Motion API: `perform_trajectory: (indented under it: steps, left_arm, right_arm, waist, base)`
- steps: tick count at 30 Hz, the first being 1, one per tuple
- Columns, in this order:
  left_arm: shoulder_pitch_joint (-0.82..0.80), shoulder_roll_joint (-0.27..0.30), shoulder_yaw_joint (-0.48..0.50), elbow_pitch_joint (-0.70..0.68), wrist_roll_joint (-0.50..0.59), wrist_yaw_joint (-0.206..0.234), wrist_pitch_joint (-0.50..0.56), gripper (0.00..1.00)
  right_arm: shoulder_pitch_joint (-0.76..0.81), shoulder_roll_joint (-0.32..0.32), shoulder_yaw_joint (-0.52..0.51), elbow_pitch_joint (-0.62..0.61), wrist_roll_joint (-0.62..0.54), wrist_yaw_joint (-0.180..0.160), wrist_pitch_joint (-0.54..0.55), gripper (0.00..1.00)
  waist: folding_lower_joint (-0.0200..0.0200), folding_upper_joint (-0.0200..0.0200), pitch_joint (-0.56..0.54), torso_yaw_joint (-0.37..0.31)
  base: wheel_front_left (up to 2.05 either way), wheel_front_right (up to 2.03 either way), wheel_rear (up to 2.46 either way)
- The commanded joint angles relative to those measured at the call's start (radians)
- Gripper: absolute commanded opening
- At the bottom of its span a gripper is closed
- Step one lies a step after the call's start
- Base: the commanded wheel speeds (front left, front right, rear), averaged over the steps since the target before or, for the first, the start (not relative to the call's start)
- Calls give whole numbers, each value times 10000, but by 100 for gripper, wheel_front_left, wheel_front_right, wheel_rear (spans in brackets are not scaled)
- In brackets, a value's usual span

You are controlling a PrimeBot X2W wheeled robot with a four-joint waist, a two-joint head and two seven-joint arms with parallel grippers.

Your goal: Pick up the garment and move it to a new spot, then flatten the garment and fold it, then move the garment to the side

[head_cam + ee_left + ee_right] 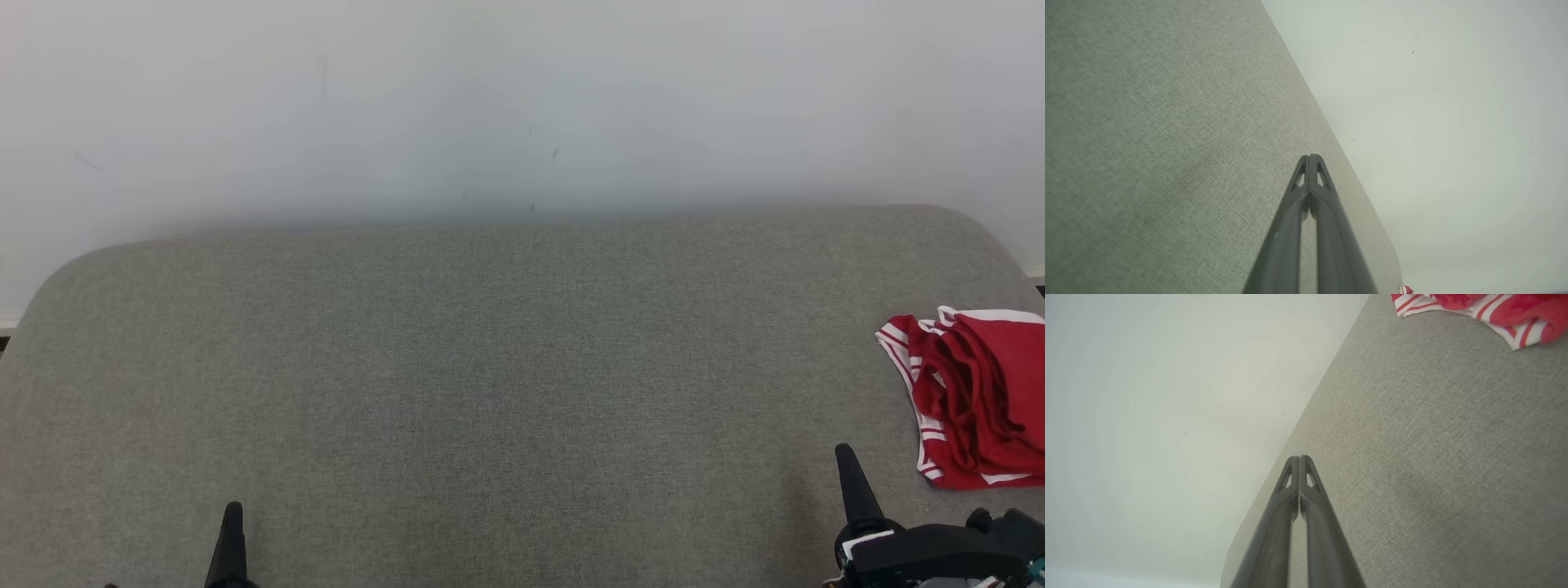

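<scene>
Head view, read left to right. At 7 o'clock the left gripper (233, 510) is clenched, its two dark fingers pressed tip to tip with nothing between them. It stands over the grey fabric surface (490, 367), and whether the tips touch the fabric cannot be told. At 5 o'clock the right gripper (843, 451) is likewise clenched and empty, fingers pointing toward 12 o'clock. The garment (980, 392), red with white-striped trim, lies folded at 4 o'clock on the surface's right edge, partly cut by the frame. It is near the right gripper but apart from it, with bare fabric between them. The pale wall (522, 98) spans 10 to 2 o'clock behind the surface.
</scene>
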Motion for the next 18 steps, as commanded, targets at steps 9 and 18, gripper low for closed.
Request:
perform_trajectory:
  steps: [9,18]
  left_arm:
    - [-357,52,53,-130,-1085,-95,265,0]
    - [-494,56,71,-139,-1928,-96,484,0]
  right_arm:
    - [-208,51,-178,-250,1094,-12,260,0]
    - [-247,91,-299,-365,1933,-14,465,0]
  waist:
    - [-1,0,50,38]
    - [-1,0,96,73]
  base:
    - [0,0,0]
    - [0,0,0]
